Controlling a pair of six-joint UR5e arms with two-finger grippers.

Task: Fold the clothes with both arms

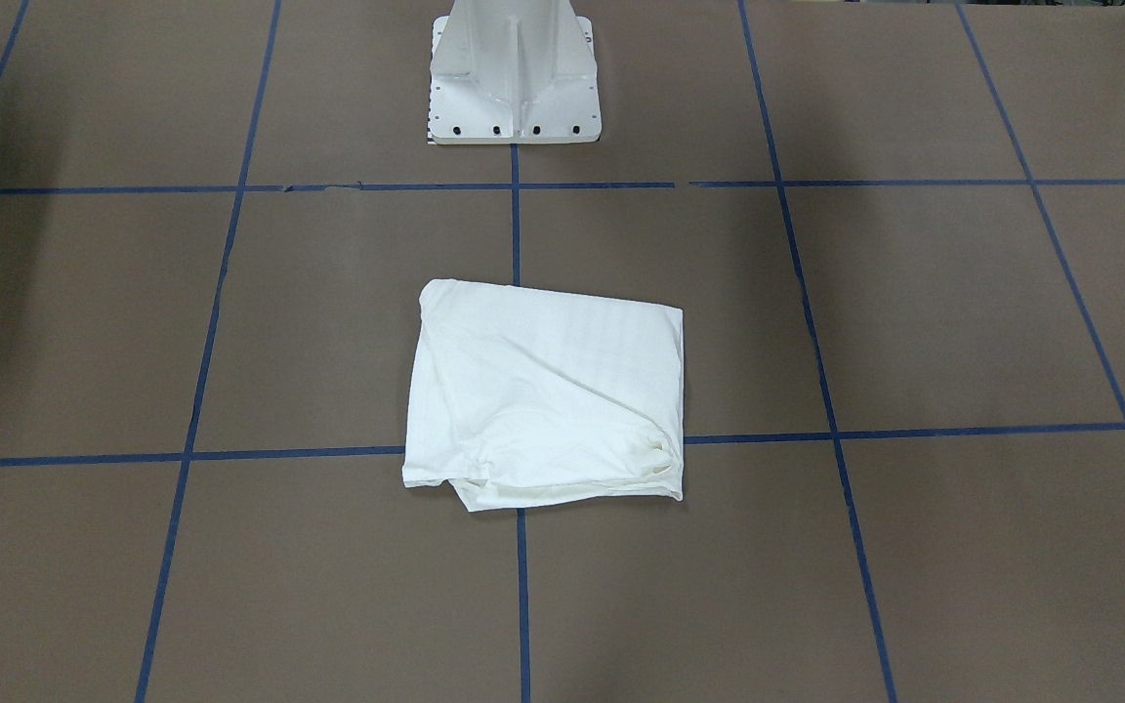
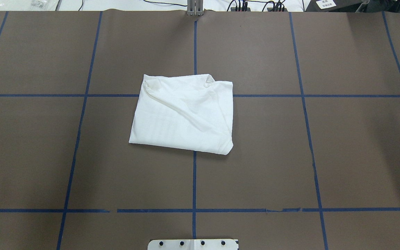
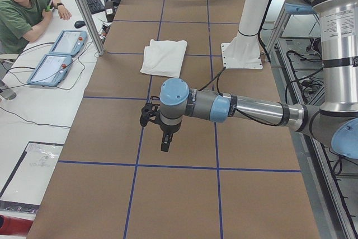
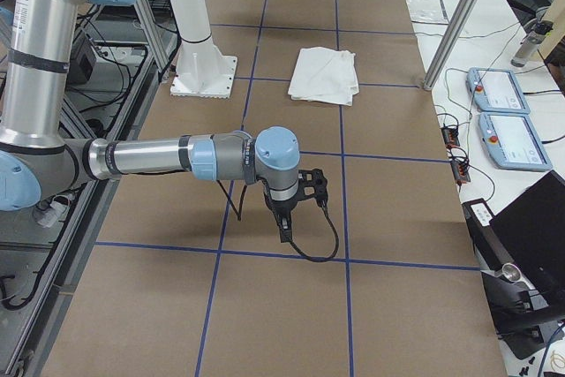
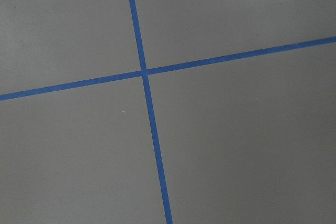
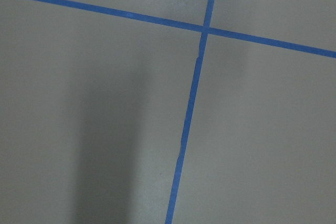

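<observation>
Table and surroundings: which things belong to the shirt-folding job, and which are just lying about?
Job:
- folded white shirt
- left arm
- right arm, both away from the shirt

Lying about:
- white pedestal base
- blue tape grid
- tablets on the side desk
- person seated there

Light is bright and even, falling from above. The brown table (image 1: 914, 293) shows only soft, broad shadows. The darkest is a blurred band toward the robot's right in the front-facing and overhead views. The white shirt (image 1: 543, 391) is nearly washed out, its creases faint. The right wrist view has a soft dark streak left of the tape (image 6: 189, 103). The left wrist view is flat and slightly grainy. Highlights gleam on the left arm (image 3: 257, 110)'s steel tube.
</observation>
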